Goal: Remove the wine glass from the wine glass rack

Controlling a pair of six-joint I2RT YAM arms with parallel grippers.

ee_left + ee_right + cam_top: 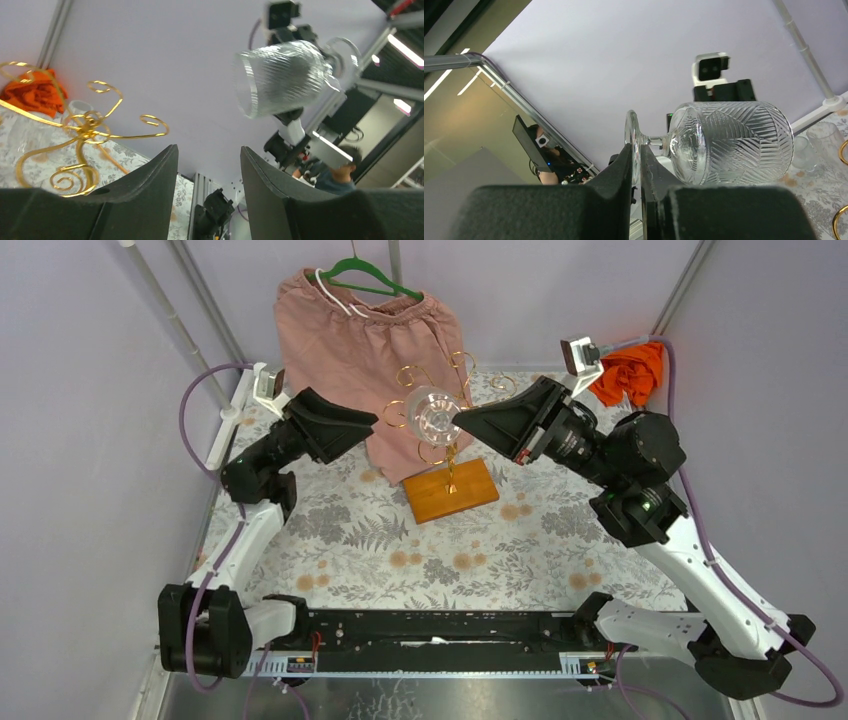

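Note:
The clear cut-pattern wine glass is held tilted upside down in the air, above the rack. My right gripper is shut on the rim of its foot; the bowl sticks out to the right in the right wrist view. The wine glass rack is gold wire with curled arms on a post over an orange-brown wooden base. My left gripper is open and empty, just left of the glass. In the left wrist view the glass hangs above the fingers and the gold curls lie left.
A pink garment on a green hanger hangs behind the rack. An orange cloth lies at the back right corner. Small clear glasses stand on the floral tablecloth. Grey walls close in both sides.

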